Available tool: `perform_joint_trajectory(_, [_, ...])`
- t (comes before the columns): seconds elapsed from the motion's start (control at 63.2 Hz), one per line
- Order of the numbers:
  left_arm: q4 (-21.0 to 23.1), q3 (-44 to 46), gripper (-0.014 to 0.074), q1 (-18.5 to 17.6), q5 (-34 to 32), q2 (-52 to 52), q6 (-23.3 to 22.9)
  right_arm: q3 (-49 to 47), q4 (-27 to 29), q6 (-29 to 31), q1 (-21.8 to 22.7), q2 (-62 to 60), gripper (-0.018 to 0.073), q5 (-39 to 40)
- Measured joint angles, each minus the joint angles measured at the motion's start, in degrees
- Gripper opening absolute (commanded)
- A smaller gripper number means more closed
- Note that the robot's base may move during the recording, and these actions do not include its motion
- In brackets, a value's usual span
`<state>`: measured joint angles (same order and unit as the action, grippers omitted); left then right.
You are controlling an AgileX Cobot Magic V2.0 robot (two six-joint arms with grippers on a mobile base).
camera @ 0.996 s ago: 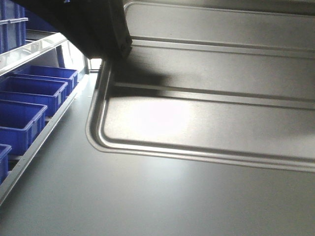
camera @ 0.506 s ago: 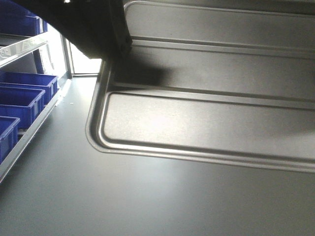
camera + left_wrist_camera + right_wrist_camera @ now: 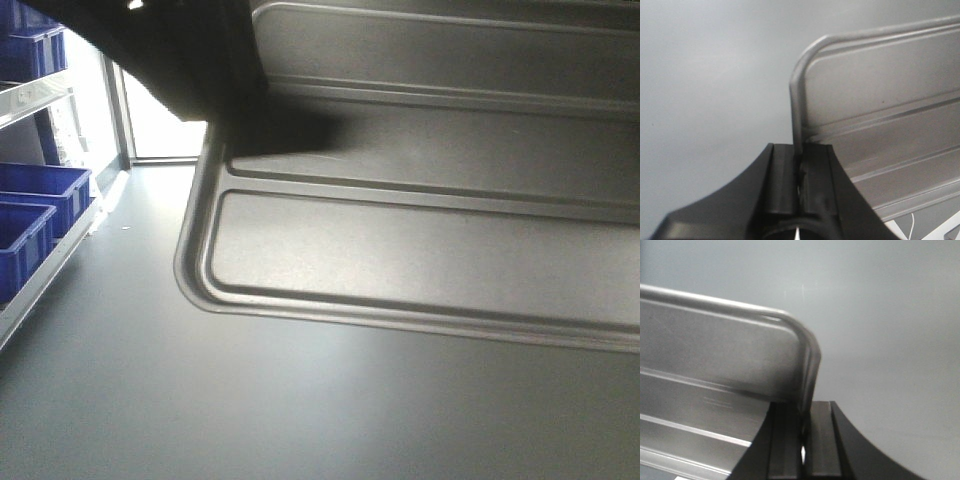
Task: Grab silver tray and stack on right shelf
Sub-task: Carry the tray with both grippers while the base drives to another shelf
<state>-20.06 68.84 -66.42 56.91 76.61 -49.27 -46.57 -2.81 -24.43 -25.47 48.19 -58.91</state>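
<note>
**A:** Where is the silver tray point(image 3: 430, 250)?

**B:** It is held up between the two claws, close to the front camera. It fills that view from 12 o'clock round to 4 o'clock. Its base is ribbed lengthwise, and one rounded corner point(image 3: 192, 285) sits toward 8 o'clock.

**A:** What is the left claw point(image 3: 800, 152) doing?

**B:** It is closed down on the tray's rim. In the left wrist view the thin metal edge runs straight into the narrow slot between the two black fingers point(image 3: 781, 172). The tray rises from there toward 1 o'clock.

**A:** And the right claw point(image 3: 804, 410)?

**B:** The same, mirrored. It is pinched tight on the opposite rim just below a curved corner, with the tray stretching away toward 9 o'clock. Both claws are open only by the thickness of the rim.

**A:** Does either claw show in the front view?

**B:** Only the dark bulk of the left arm point(image 3: 185, 55) at 11 o'clock. It overlaps the tray's left edge and throws a shadow across the base.

**A:** What lies around the tray?

**B:** A plain grey surface point(image 3: 200, 400) spreads from 5 to 8 o'clock, and I cannot tell whether it is a floor or a tabletop. At 9 o'clock blue bins point(image 3: 40, 190) sit on a rack point(image 3: 45, 270). Just below the arm, at 10 o'clock, is a bright opening point(image 3: 165, 130).
</note>
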Motion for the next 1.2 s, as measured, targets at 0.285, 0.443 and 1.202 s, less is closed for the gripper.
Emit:
perform_joint_trajectory(0.285, [0.11, 0.0, -0.0093, 0.0, 0.0, 0.1, 0.0, 0.0, 0.0, 0.0, 0.0, 0.0, 0.0057, 0.0])
perform_joint_trajectory(0.443, [0.11, 0.0, -0.0093, 0.0, 0.0, 0.1, 0.0, 0.0, 0.0, 0.0, 0.0, 0.0, 0.0057, 0.0])
perform_joint_trajectory(1.202, [0.11, 0.0, -0.0093, 0.0, 0.1, 0.21, 0.0, 0.04, 0.0, 0.0, 0.0, 0.0, 0.0057, 0.0])
